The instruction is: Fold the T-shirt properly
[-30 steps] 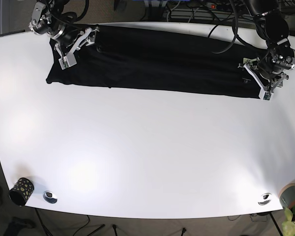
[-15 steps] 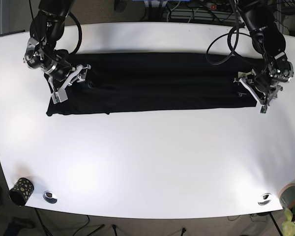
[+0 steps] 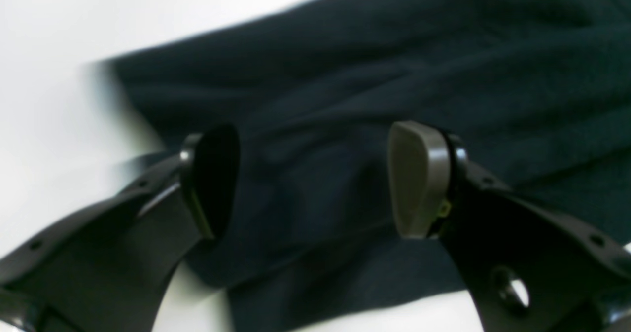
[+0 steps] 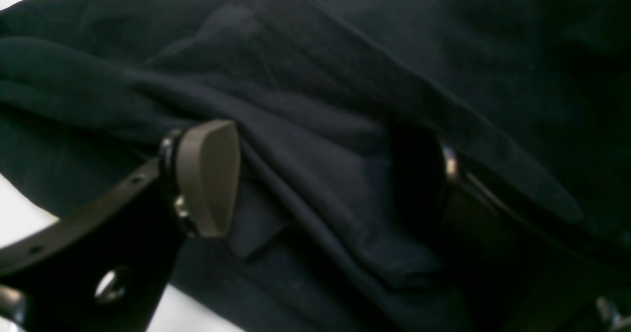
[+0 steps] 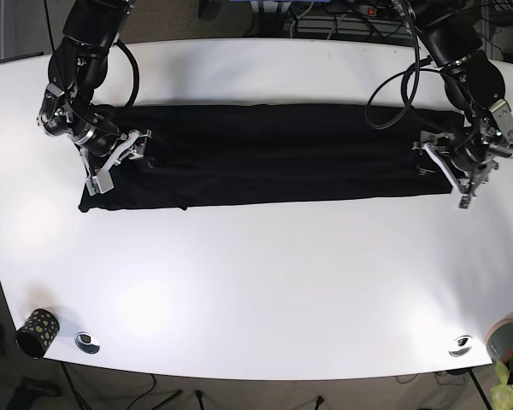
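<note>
While the black T-shirt [image 5: 274, 155] lies as a long, narrow band across the far half of the white table [image 5: 265, 282], running parallel to the far edge, each of its ends is met by one arm. Along the near edge of the table, at the near left corner, a small dark patterned cup [image 5: 36, 331] lies beside a round metal fitting [image 5: 87, 342]. A matching fitting [image 5: 460, 345] sits near the near right corner, next to a grey pot [image 5: 506, 340] with a green plant.

At the left end of the band in the base view, the right gripper [image 5: 118, 159] sits over the cloth. In the right wrist view, the right gripper [image 4: 320, 174] has its jaws set apart, with bunched folds of the T-shirt [image 4: 345, 100] lying between the two pads; the pale pad [image 4: 209, 174] shows clearly, while the other is in shadow. Whether the pads touch the cloth cannot be told.

At the right end of the band, the left gripper [image 5: 449, 171] sits over the cloth close to the right edge of the table. In the left wrist view, the left gripper [image 3: 315, 184] also has its jaws apart, straddling the T-shirt [image 3: 394, 65] near the cloth's edge, with bare table [image 3: 74, 26] visible beyond it. This view is blurred, so contact cannot be confirmed.
</note>
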Controlling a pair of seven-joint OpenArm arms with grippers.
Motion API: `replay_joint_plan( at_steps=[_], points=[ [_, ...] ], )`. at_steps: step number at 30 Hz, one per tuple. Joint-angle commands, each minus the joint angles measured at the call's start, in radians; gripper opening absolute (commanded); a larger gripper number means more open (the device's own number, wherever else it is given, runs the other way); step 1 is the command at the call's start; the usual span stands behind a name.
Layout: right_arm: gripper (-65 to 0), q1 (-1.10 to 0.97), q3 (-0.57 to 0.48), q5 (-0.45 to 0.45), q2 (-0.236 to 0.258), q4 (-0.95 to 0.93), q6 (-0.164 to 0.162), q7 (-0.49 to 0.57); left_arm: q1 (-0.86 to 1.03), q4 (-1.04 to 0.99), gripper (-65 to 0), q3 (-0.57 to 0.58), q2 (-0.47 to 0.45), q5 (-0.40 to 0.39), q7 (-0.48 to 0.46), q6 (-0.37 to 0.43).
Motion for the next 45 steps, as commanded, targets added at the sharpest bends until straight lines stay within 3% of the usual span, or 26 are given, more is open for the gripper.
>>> replay_joint_plan(
  at_steps=[1,7,11,14,37,42,45],
  points=[
    [-17.6,0.006,0.004,-0.007,0.017,0.009,-0.006,-0.005,-0.014,0.069,-21.4,-0.059,-0.024,-0.049,0.037,0.000],
    [-17.6,0.003,0.005,-0.007,0.017,0.009,-0.006,-0.005,0.033,0.069,-20.8,-0.169,-0.064,-0.111,0.060,-0.001],
    [-17.6,0.003,0.005,-0.007,0.017,0.009,-0.006,-0.005,0.090,0.031,-16.0,-0.171,-0.085,-0.210,0.060,-0.001],
    [-17.6,0.003,0.005,-0.007,0.017,0.009,-0.006,-0.005,0.121,0.000,-15.8,-0.172,-0.102,-0.255,0.055,-0.001],
    [-17.6,0.003,0.005,-0.007,0.012,0.003,-0.006,-0.003,0.071,-0.225,-15.3,-0.168,-0.059,-0.256,-0.034,-0.001],
    [-17.6,0.003,0.005,-0.007,0.012,0.003,-0.006,-0.003,0.070,-0.239,-17.6,-0.166,-0.056,-0.256,-0.035,-0.001],
    [-17.6,0.003,0.005,-0.007,0.011,0.003,-0.006,-0.003,0.070,-0.239,-28.7,-0.166,-0.055,-0.256,-0.035,-0.001]
  ],
)
